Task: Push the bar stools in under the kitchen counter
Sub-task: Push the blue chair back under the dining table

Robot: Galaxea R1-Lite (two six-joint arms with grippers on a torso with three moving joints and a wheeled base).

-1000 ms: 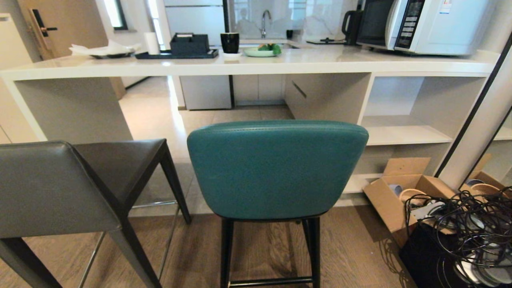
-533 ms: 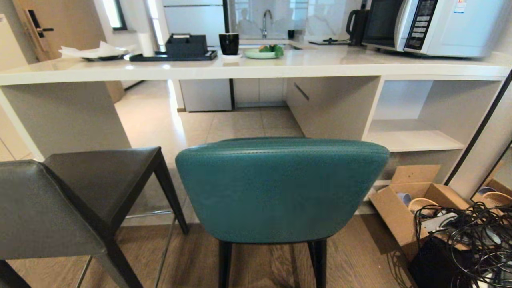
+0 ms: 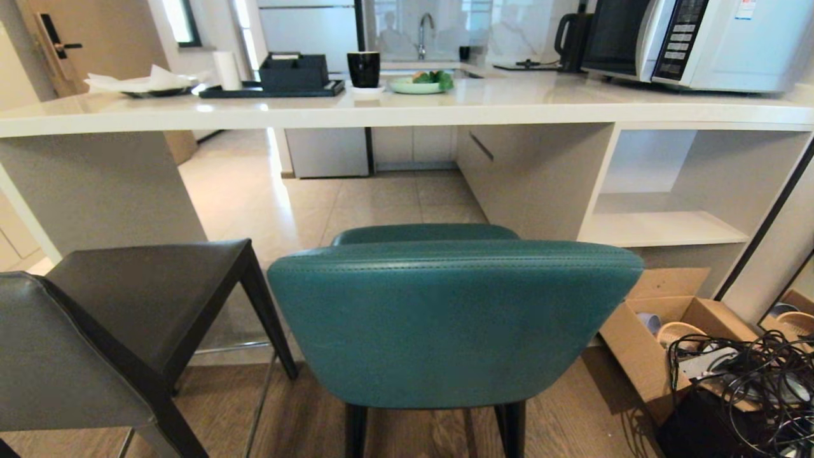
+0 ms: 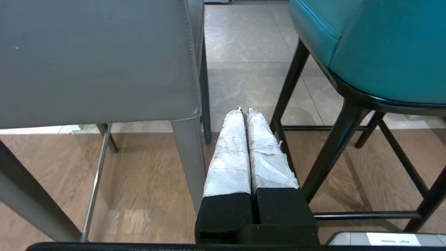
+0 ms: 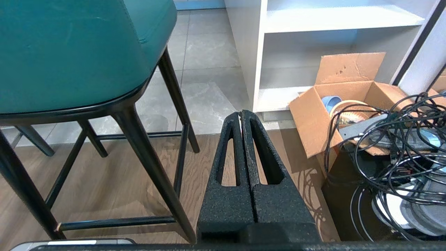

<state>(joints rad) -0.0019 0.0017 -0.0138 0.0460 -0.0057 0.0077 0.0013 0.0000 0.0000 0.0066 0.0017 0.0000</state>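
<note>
Straight ahead in the head view stood the teal stool (image 3: 455,321), its curved back filling the foreground, seat not yet under the kitchen worktop (image 3: 407,108). Grey stool (image 3: 108,337) just beside it on the left, also short of the worktop's edge, near the white end panel (image 3: 95,184). On the worktop: a black cup (image 3: 364,68), a green plate (image 3: 416,83), a black tray (image 3: 273,89), a microwave (image 3: 699,41). Open white shelves (image 3: 668,222) at right; below them a cardboard box (image 3: 661,343) and a tangle of black cables (image 3: 750,375) on the wood floor. Neither arm visible from here.

Left wrist view: left hand (image 4: 244,112) closed, its two tape-wrapped fingers (image 4: 230,153) pressed together, empty. It pointed low into the gap between the grey stool (image 4: 97,59) and the teal stool (image 4: 376,45), touching neither.

Right wrist view: right hand (image 5: 241,113) closed as well, black fingers (image 5: 264,157) meeting at the tips, nothing held. Teal stool (image 5: 69,52) to one side, cardboard box (image 5: 348,90) and cables (image 5: 393,146) to the other; hand clear of all of them.
</note>
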